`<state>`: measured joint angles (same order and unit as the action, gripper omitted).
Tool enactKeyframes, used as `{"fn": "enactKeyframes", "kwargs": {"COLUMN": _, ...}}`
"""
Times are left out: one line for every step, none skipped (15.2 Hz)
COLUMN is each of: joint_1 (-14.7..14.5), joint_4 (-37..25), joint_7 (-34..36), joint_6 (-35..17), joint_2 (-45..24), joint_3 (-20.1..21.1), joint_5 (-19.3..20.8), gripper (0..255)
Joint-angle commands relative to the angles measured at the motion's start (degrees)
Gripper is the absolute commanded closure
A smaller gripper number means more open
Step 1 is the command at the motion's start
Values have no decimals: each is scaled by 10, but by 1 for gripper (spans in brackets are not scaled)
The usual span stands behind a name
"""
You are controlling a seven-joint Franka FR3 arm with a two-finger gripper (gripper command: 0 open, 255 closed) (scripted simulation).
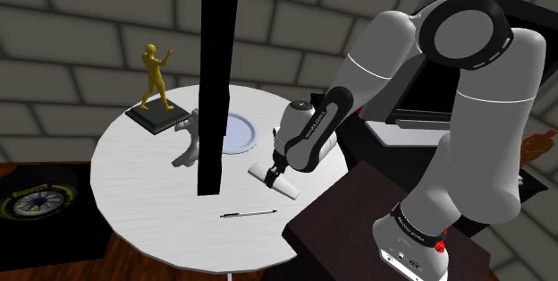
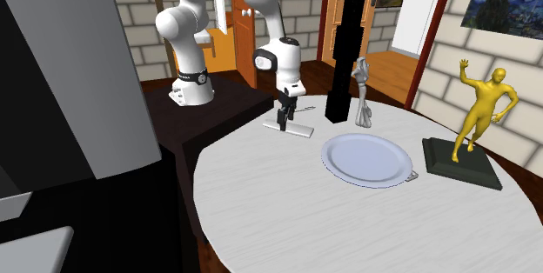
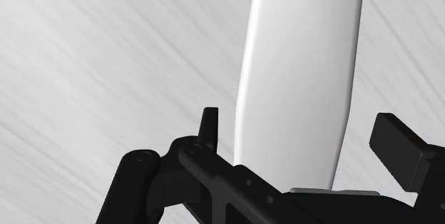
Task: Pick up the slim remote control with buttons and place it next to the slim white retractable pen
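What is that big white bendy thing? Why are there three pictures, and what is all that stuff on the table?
That is a robot arm with a black gripper, its pinching hand. One picture looks from beside its stand, one from across the table, and one from a camera on the hand itself. On the round white table are a white remote, a thin pen, a plate, a gold figure and a grey figure. The gripper hangs over the remote, fingers open on either side, so nothing is held.
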<state>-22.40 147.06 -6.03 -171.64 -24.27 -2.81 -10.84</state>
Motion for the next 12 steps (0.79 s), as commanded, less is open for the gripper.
{"fn": "enactKeyframes", "kwargs": {"joint_1": 0, "joint_4": 0, "joint_7": 0, "joint_6": 0, "joint_2": 0, "joint_3": 0, "joint_5": 0, "gripper": 0}}
{"fn": "enactKeyframes", "kwargs": {"joint_1": 0, "joint_4": 0, "joint_7": 0, "joint_6": 0, "joint_2": 0, "joint_3": 0, "joint_5": 0, "gripper": 0}}
{"fn": "enactKeyframes", "kwargs": {"joint_1": -8, "joint_4": 8, "joint_7": 4, "joint_6": 18, "joint_2": 25, "joint_3": -9, "joint_5": 5, "gripper": 0}}
{"fn": "enactKeyframes", "kwargs": {"joint_1": -17, "joint_4": 15, "joint_7": 10, "joint_6": 36, "joint_2": 50, "joint_3": -20, "joint_5": 12, "gripper": 0}}
{"fn": "enactKeyframes", "kwargs": {"joint_1": -25, "joint_4": 21, "joint_7": 17, "joint_6": 55, "joint_2": 75, "joint_3": -30, "joint_5": 20, "gripper": 0}}
{"fn": "enactKeyframes", "kwargs": {"joint_1": -31, "joint_4": 25, "joint_7": 23, "joint_6": 70, "joint_2": 94, "joint_3": -38, "joint_5": 28, "gripper": 0}}
{"fn": "enactKeyframes", "kwargs": {"joint_1": -30, "joint_4": 25, "joint_7": 23, "joint_6": 70, "joint_2": 94, "joint_3": -37, "joint_5": 29, "gripper": 0}}
{"fn": "enactKeyframes", "kwargs": {"joint_1": -30, "joint_4": 25, "joint_7": 24, "joint_6": 70, "joint_2": 94, "joint_3": -37, "joint_5": 29, "gripper": 0}}
{"fn": "enactKeyframes", "kwargs": {"joint_1": -30, "joint_4": 25, "joint_7": 24, "joint_6": 70, "joint_2": 94, "joint_3": -37, "joint_5": 29, "gripper": 0}}
{"fn": "enactKeyframes", "kwargs": {"joint_1": -30, "joint_4": 25, "joint_7": 24, "joint_6": 70, "joint_2": 94, "joint_3": -37, "joint_5": 29, "gripper": 0}}
{"fn": "enactKeyframes", "kwargs": {"joint_1": -30, "joint_4": 25, "joint_7": 24, "joint_6": 70, "joint_2": 94, "joint_3": -37, "joint_5": 29, "gripper": 0}}
{"fn": "enactKeyframes", "kwargs": {"joint_1": -30, "joint_4": 25, "joint_7": 24, "joint_6": 70, "joint_2": 94, "joint_3": -37, "joint_5": 29, "gripper": 0}}
